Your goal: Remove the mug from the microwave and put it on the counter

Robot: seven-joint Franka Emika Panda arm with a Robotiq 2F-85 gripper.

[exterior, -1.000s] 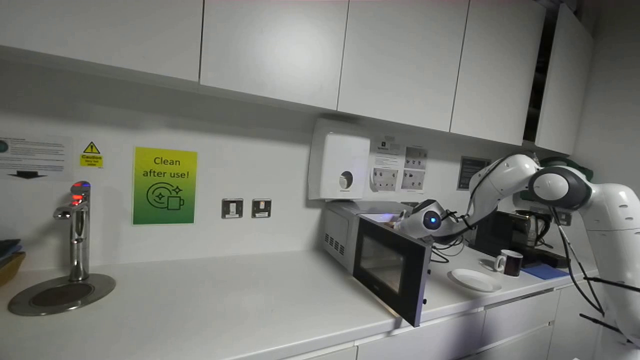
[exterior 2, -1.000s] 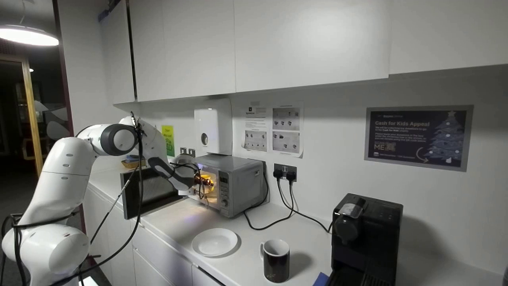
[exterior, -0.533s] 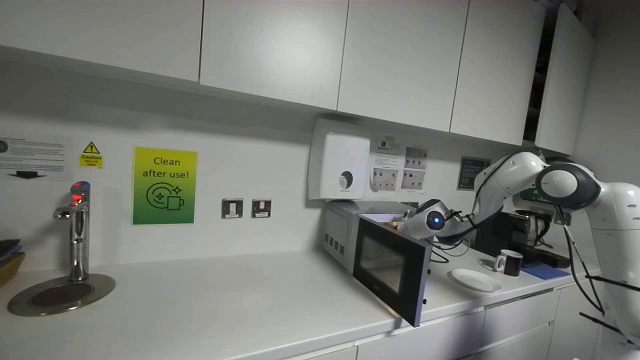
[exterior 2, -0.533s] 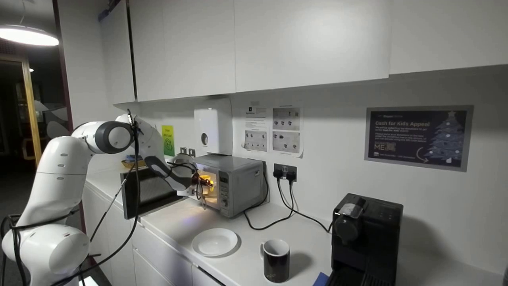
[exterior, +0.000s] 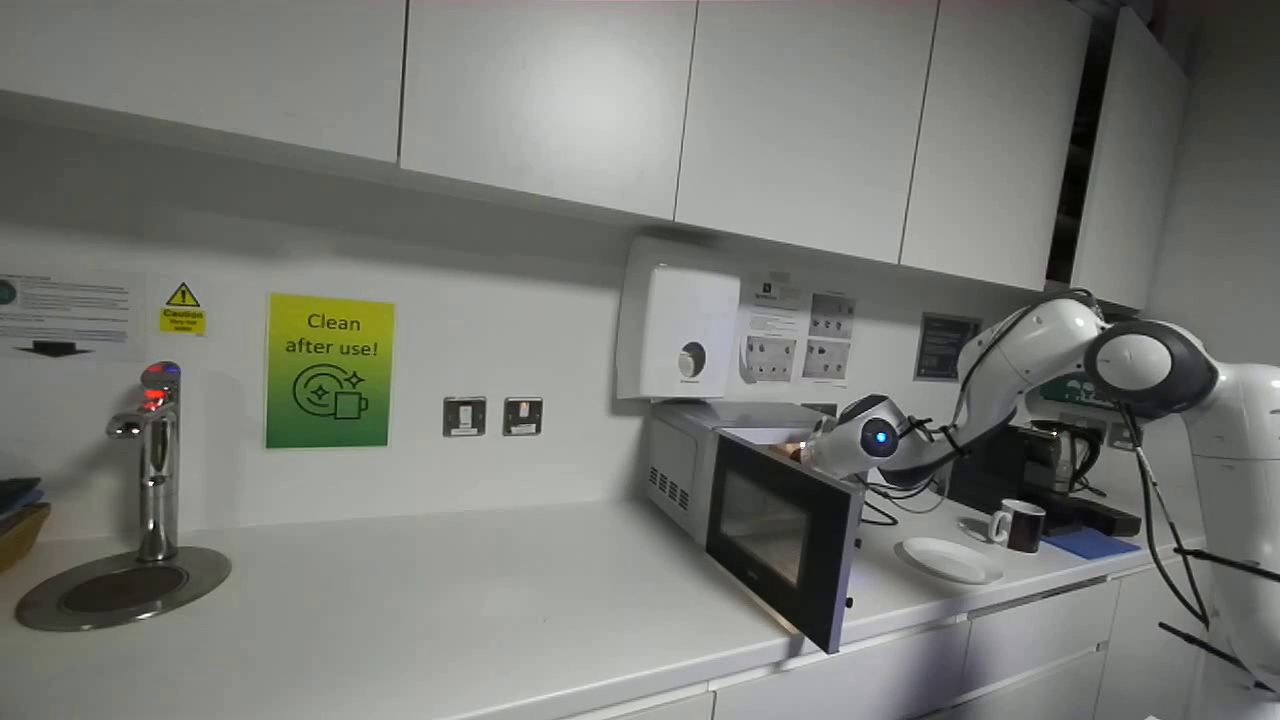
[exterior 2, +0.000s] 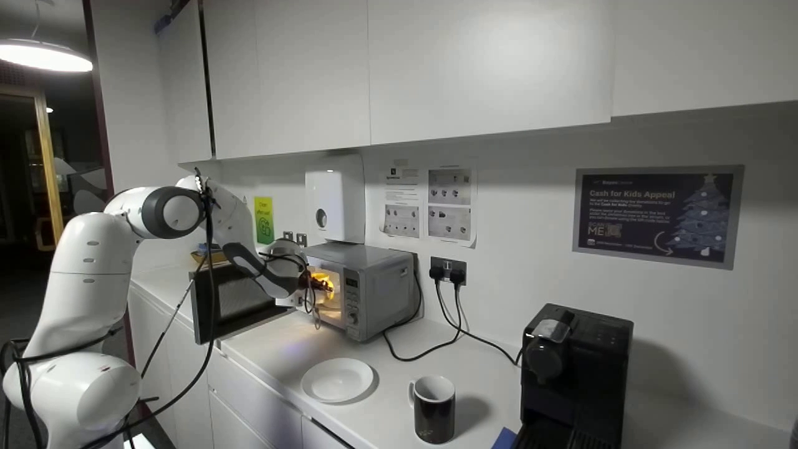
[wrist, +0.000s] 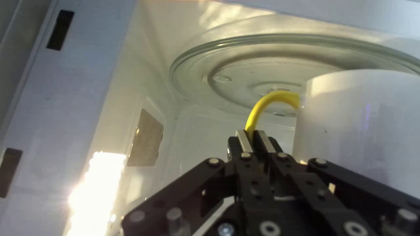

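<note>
The silver-grey microwave [exterior 2: 389, 293] stands on the white counter [exterior: 450, 600], its dark door [exterior: 765, 530] wide open. In the wrist view a white mug [wrist: 357, 131] with a yellow handle [wrist: 277, 95] is inside, close to the glass turntable [wrist: 229, 73]; whether it touches the turntable I cannot tell. My gripper [wrist: 251, 136] is shut on the handle, with the mug body just right of the fingers. In an exterior view the yellow of the mug [exterior 2: 322, 279] shows in the lit opening beside my gripper. In an exterior view [exterior: 765, 530] the door hides the mug.
A white plate [exterior 2: 338, 381] and a black mug [exterior 2: 434, 415] stand on the counter in front of the microwave. A black coffee machine [exterior 2: 576, 374] and power cables [exterior 2: 430, 349] are farther along. A tap [exterior: 160, 460] stands beyond the microwave's other side.
The arm has drawn back a little from the microwave opening, and the yellow of the mug has shifted slightly outward with it. The door, plate and black mug have not moved.
</note>
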